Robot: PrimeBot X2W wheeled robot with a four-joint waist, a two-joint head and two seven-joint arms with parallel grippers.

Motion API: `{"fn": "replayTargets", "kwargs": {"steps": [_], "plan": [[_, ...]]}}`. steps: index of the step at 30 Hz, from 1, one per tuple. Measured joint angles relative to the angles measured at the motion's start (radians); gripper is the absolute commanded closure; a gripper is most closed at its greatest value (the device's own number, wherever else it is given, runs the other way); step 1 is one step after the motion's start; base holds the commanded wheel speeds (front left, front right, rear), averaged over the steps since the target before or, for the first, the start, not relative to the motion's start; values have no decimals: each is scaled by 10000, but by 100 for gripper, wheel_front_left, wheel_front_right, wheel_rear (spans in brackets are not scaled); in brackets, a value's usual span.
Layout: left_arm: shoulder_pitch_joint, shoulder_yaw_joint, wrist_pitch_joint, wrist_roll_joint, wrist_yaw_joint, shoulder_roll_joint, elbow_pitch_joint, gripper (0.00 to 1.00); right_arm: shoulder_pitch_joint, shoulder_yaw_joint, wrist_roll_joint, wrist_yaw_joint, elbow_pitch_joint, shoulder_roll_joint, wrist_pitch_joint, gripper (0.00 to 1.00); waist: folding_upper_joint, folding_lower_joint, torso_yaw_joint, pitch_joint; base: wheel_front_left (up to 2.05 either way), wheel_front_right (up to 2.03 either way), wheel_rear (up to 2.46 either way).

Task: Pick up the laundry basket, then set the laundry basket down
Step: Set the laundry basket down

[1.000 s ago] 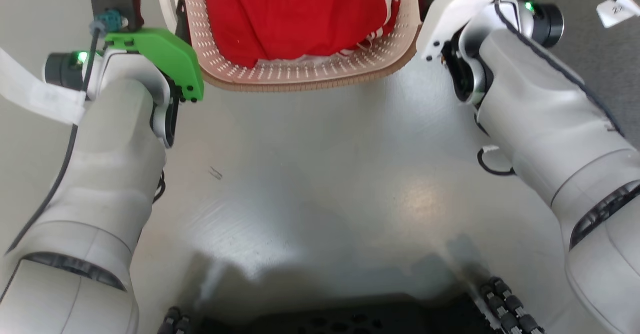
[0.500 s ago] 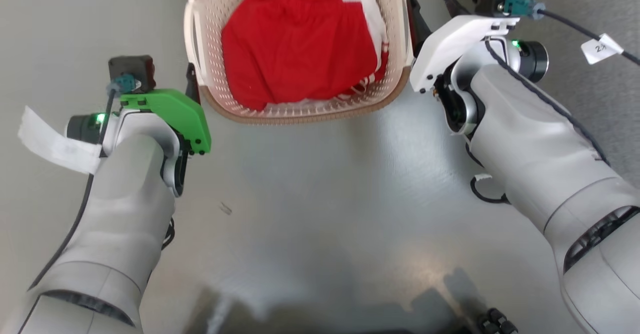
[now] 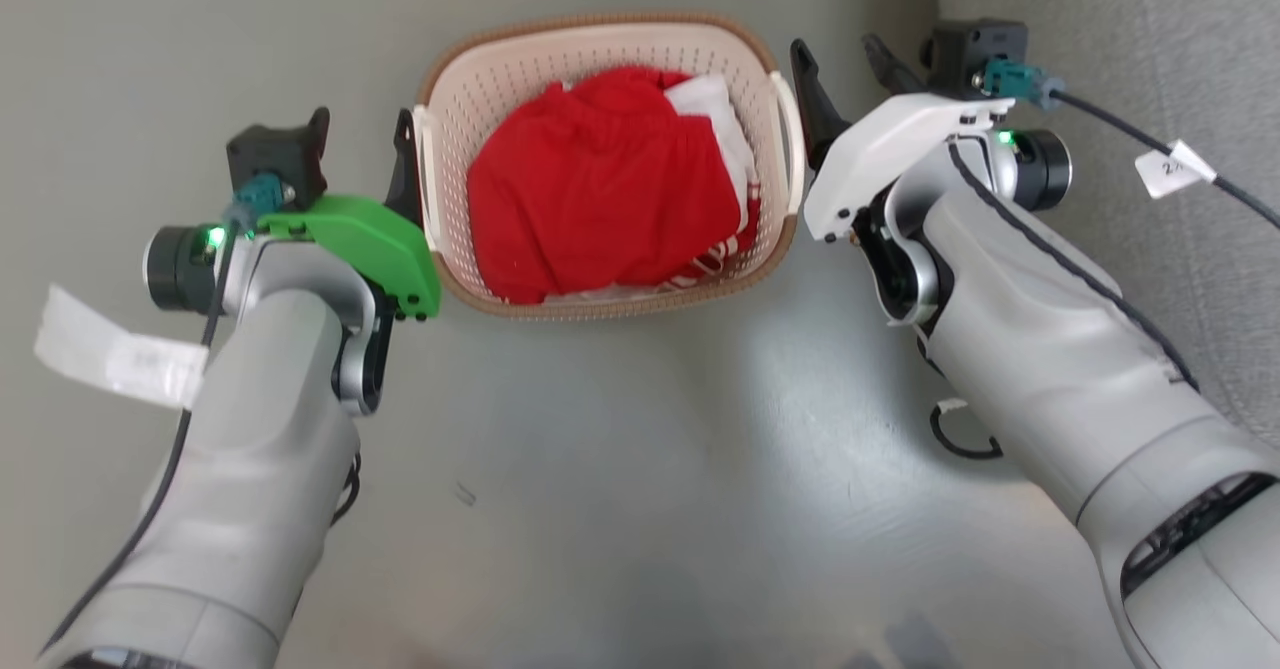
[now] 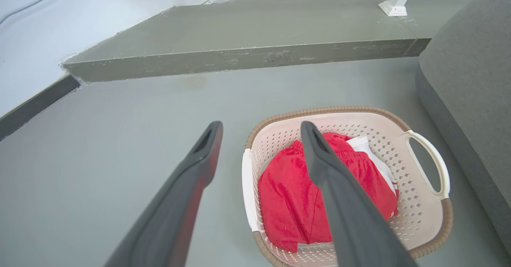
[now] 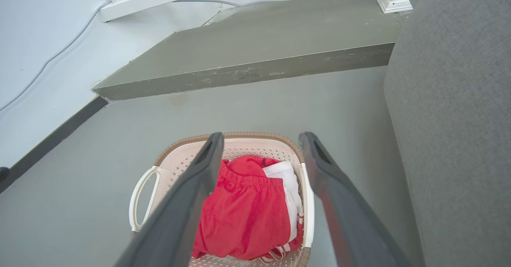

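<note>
Laundry basket (image 3: 600, 309) on floor (image 3: 640, 469), flanked by your left gripper (image 4: 260, 129), right gripper (image 5: 260, 137): both spread wide, empty. Stiff plastic, likely light (soft red clothes (image 3: 600, 189) inside); grab white side handles (image 4: 431, 155), lift level

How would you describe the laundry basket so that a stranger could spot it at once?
On the grey floor, beside the grey sofa, stands the laundry basket. It is cream perforated plastic with a brown woven-look rim and white side handles. The red garment inside it stands out against the grey all round.
</note>
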Motion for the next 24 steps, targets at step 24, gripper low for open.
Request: {"fn": "replayTargets", "kwargs": {"steps": [24], "plan": [[3606,1471,0,1499,339,247,-3559,0,3486,-2840,-2614,0,-3285,-215,-2,0,0,0,45,-2526,0,0,0]]}}
